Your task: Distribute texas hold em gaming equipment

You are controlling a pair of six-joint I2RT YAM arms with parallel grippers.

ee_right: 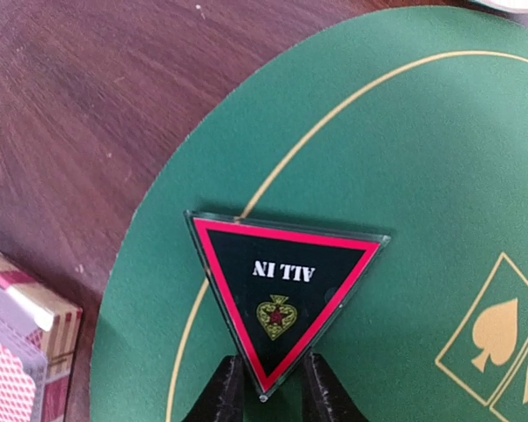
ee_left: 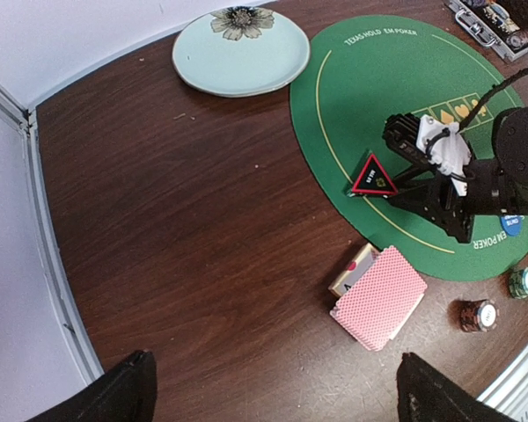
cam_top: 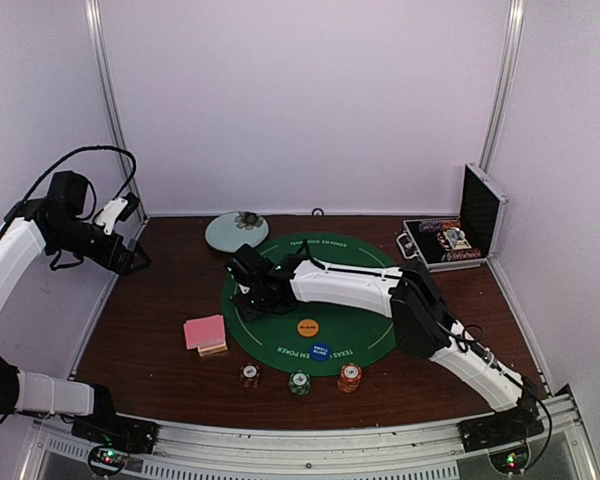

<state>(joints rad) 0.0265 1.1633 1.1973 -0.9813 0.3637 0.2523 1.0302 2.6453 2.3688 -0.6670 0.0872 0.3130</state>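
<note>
The right gripper (ee_right: 266,385) opens around one corner of the single red-black triangle marker (ee_right: 286,281), lettered ALL IN, at the left edge of a round green mat (ee_right: 405,132). Just left of this gripper and nearer the arm bases lies one stack of pink-backed playing cards (ee_left: 378,297), touching a card box (ee_left: 352,268). To its right on the mat sit two disc buttons, one orange (cam_top: 308,326) and one blue (cam_top: 321,351). Nearer the bases stand three chip stacks: dark (cam_top: 249,375), green (cam_top: 299,382), red-orange (cam_top: 349,377). Beyond the gripper rests one plate (cam_top: 230,232); far right, one open case (cam_top: 450,240). The left gripper (cam_top: 135,258) hangs wide apart, holding nothing, well away to the left.
</note>
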